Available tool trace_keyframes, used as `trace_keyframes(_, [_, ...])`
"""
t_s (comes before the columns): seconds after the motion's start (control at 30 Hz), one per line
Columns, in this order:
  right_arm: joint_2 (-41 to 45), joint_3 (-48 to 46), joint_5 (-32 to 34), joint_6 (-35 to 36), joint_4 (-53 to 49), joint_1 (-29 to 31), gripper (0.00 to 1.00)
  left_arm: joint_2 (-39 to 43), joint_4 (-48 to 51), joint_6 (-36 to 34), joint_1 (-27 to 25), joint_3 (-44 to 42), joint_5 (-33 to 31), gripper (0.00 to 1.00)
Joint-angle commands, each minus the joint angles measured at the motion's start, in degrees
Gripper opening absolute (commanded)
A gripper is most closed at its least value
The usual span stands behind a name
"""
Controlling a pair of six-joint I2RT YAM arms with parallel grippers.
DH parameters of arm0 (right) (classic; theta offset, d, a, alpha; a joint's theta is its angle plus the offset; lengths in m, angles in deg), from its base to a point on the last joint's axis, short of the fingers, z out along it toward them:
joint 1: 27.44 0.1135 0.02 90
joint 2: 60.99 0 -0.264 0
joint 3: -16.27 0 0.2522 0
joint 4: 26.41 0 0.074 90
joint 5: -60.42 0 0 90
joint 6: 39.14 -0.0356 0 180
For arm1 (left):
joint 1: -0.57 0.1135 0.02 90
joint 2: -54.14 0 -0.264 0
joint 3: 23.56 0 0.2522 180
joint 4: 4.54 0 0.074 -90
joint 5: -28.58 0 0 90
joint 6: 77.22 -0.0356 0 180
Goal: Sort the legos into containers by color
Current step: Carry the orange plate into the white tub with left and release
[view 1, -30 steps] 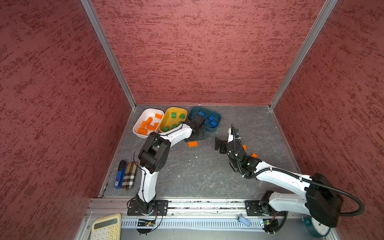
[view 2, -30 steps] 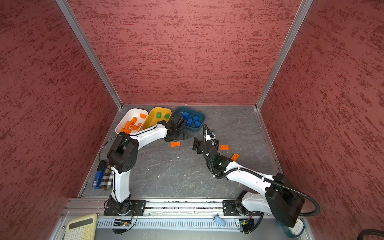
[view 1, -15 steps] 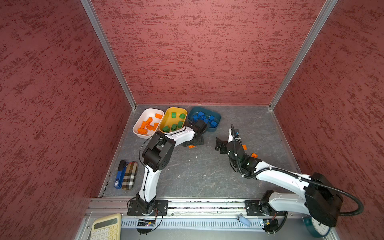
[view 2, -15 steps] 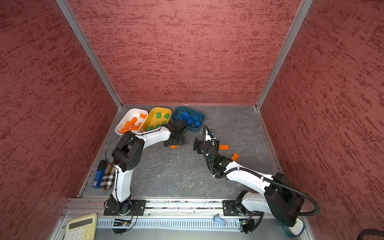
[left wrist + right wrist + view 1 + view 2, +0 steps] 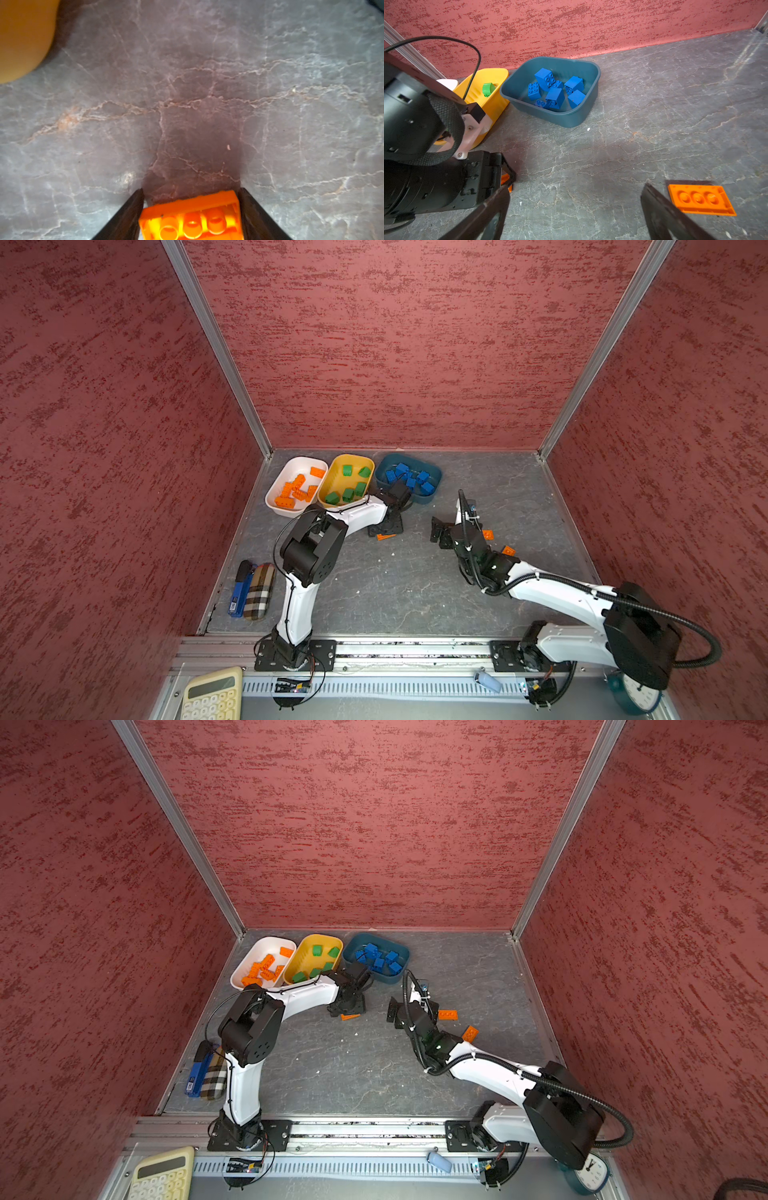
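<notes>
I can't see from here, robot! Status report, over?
Left gripper: jaws on an orange brick, on the table. Right gripper open, empty. Two more orange bricks loose near it. Nothing in the way.

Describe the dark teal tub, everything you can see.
The dark teal tub is a shallow rounded-rectangular bin, plastic by its look, with a rolled rim. It sits upright on the grey table near the back wall, rightmost of three tubs in both top views, close beside the yellow tub; contact between them is unclear. It holds several blue bricks in a loose pile. Nothing else visibly touches it.
</notes>
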Motion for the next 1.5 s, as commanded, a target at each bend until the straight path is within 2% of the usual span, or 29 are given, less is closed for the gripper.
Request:
trace_keyframes(0.0, [0.4,0.7,1.7,-1.1,-0.6,-0.4,0.99,2.0,0.4,-0.1,-0.3,-1.0,0.0,0.67])
trace_keyframes(0.13, [0.3,0.8,1.7,-0.9,-0.6,-0.5,0.99,4.1,-0.3,-0.2,0.4,-2.0,0.1,0.67])
trace_keyframes(0.33, [0.3,1.0,1.9,-1.1,-1.0,-0.6,0.99,12.3,-1.7,-2.0,5.2,-5.2,0.0,0.66])
trace_keyframes(0.53, [0.3,0.8,2.4,-2.4,-0.9,-1.0,0.99,21.6,-4.0,-6.0,14.8,-8.0,1.5,0.65])
trace_keyframes(0.67, [0.1,0.9,2.1,-2.8,-0.7,-1.5,0.99,23.9,-6.8,-9.5,23.6,-8.2,2.2,0.66])
trace_keyframes(0.87, [0.2,1.0,1.9,-3.6,-1.2,-1.9,0.99,19.1,-13.0,-12.0,35.3,-5.0,4.3,0.66])
trace_keyframes(0.97, [0.6,0.9,2.0,-4.5,-1.9,-2.3,0.99,14.1,-12.8,-12.2,38.8,0.0,4.6,0.66])
trace_keyframes(1.3, [1.9,-0.6,0.4,-8.5,-4.5,-5.9,0.99,-2.6,-9.2,-13.7,42.3,17.5,1.2,0.67])
trace_keyframes(1.47, [1.2,-0.8,-7.2,-10.9,-8.9,-14.2,0.99,-6.0,-6.7,-14.0,41.6,23.0,2.2,0.81])
